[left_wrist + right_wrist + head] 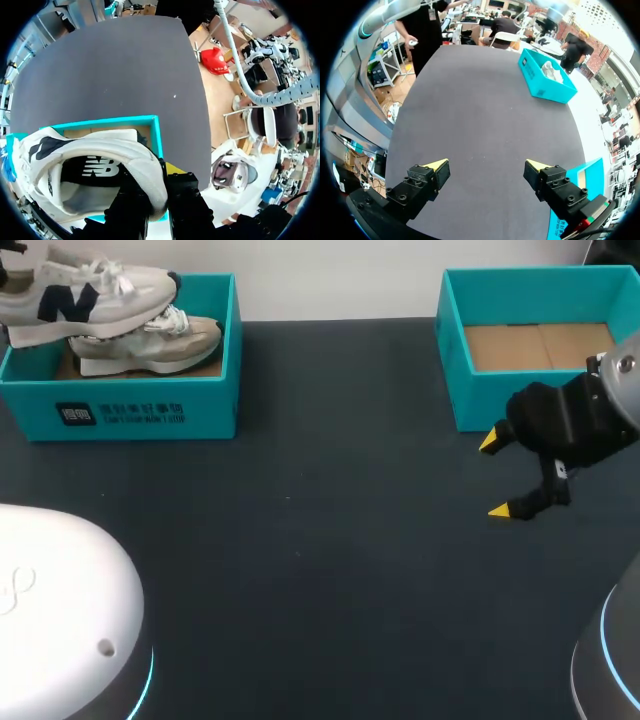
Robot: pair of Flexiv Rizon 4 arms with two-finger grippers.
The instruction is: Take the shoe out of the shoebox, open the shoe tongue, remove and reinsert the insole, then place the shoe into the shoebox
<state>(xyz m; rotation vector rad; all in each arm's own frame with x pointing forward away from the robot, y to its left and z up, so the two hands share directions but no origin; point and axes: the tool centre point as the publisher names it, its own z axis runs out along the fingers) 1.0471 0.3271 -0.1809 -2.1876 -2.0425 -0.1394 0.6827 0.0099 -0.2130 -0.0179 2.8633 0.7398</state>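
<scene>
Left gripper: the left gripper [159, 185] is pinching the heel collar of the shoe. One black finger sits inside the opening and the other outside. In the head view it is almost wholly cut off at the table's far left edge.

Task item: the white sneaker [90, 295], laced and with a navy side mark, is held over the left shoebox. Its toe points toward the box's right wall and its heel overhangs the left wall. The left wrist view looks into its dark lining [95, 172].

Left shoebox: the open teal cardboard shoebox [130, 410] stands at the far left of the table, with dark print on its front wall.

Second shoe: a beige sneaker [150, 345] lies on the box floor, partly covered by the white sneaker. Whether the two touch cannot be told.

Right gripper: the right gripper [495, 475] has its yellow-tipped fingers spread wide with nothing between them. It hangs over bare table, just in front of the second box.

Right shoebox: a second open teal box [500, 300] stands at the far right and shows only its brown cardboard floor [540, 345]. One corner [570, 200] sits just beside the right gripper's finger.

Work surface: the dark matte table [330, 540] lies between the two boxes, which stand well apart.

Obstruction: the left arm's white rounded base [60, 590] covers the near left corner.
</scene>
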